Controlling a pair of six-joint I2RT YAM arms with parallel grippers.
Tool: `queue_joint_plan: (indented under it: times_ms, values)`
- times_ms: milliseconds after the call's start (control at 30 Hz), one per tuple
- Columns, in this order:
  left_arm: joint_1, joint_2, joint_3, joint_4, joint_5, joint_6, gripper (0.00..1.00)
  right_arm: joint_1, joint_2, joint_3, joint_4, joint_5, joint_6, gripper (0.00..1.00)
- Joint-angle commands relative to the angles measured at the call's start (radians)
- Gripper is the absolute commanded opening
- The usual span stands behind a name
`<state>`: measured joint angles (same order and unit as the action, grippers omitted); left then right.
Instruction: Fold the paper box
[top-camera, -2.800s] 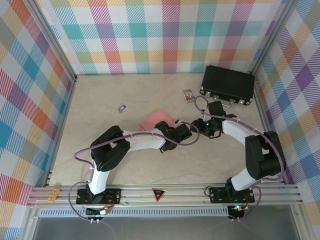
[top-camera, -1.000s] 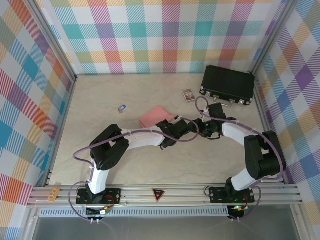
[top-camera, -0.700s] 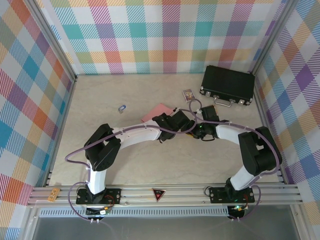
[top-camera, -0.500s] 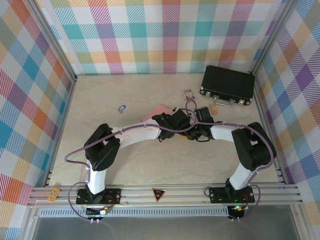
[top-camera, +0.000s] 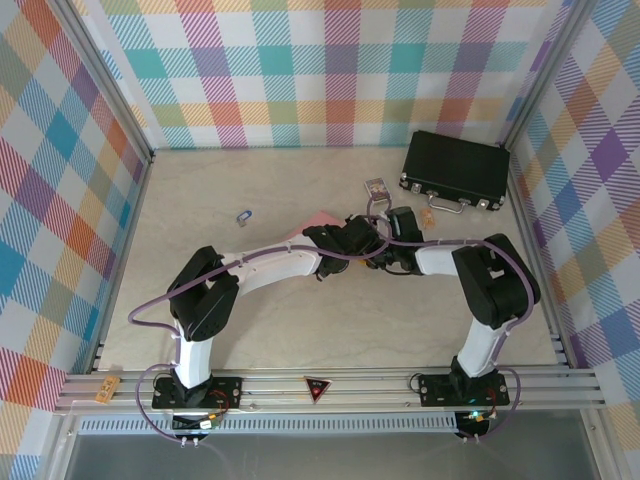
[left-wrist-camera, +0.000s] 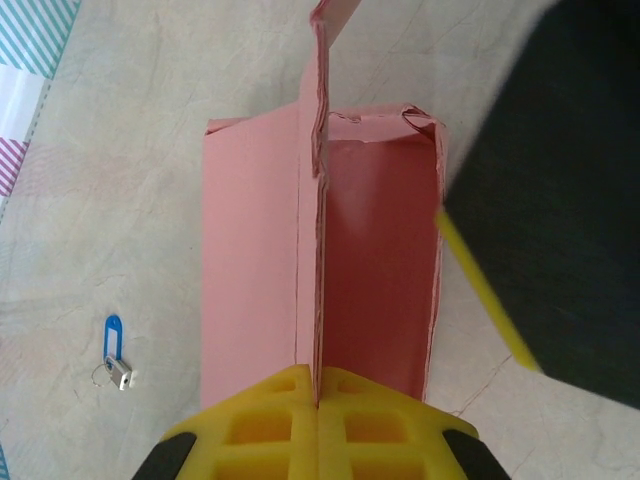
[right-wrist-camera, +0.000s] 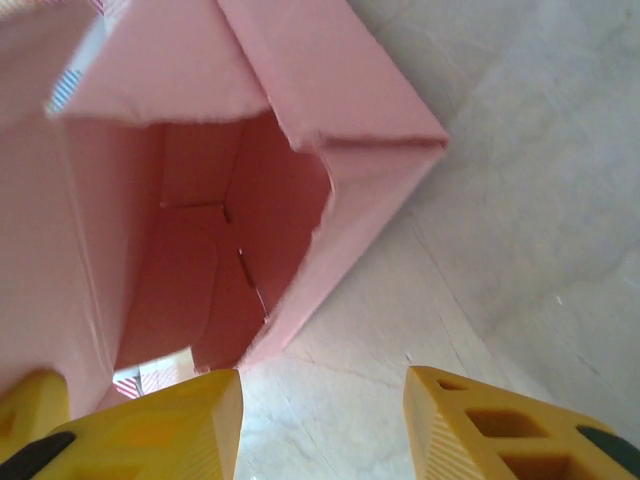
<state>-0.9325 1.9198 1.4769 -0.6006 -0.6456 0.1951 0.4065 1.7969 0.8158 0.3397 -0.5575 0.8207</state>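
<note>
Start at the left of the worktop (top-camera: 200, 200). A small blue key tag (top-camera: 243, 216) lies alone toward the far left, well apart from the work and of no use to you here.

Near the middle, a little toward the far edge, sits the paper box (top-camera: 316, 221), already raised from flat into an open-ended sleeve. Your left end effector (left-wrist-camera: 318, 385) is closed on one upright pink panel, pinching its thin edge between both fingers. I read that as an anchor: it holds the sleeve up and square so it cannot slide or collapse while the other side is worked.

Just right of it, your right end effector (right-wrist-camera: 322, 400) has its jaws apart with nothing between them. It faces the sleeve's open mouth, where loose flaps stand around the opening. That placement suggests it is lined up to push a flap in, so the end flaps look like the step in hand. The thin card will buckle easily, so press along the creases.

Further right, a tiny printed card (top-camera: 377, 187) and the black case (top-camera: 455, 168) in the far right corner stand apart.
</note>
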Motion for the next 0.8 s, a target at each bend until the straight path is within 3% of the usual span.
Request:
queue_joint_plan:
  times_ms: [0,233,767]
  values:
    - [0.012,-0.021,0.028,-0.028,0.018,-0.01,0.0,0.005,0.034,0.053,0.01,0.004,0.035,0.48]
    - [0.019,-0.023,0.034,-0.033,0.043,-0.005,0.0,0.006,0.097,0.119,-0.024,0.011,0.058,0.48]
    - [0.072,-0.035,0.065,-0.037,0.109,0.044,0.0,0.011,0.171,0.222,-0.301,0.159,0.088,0.46]
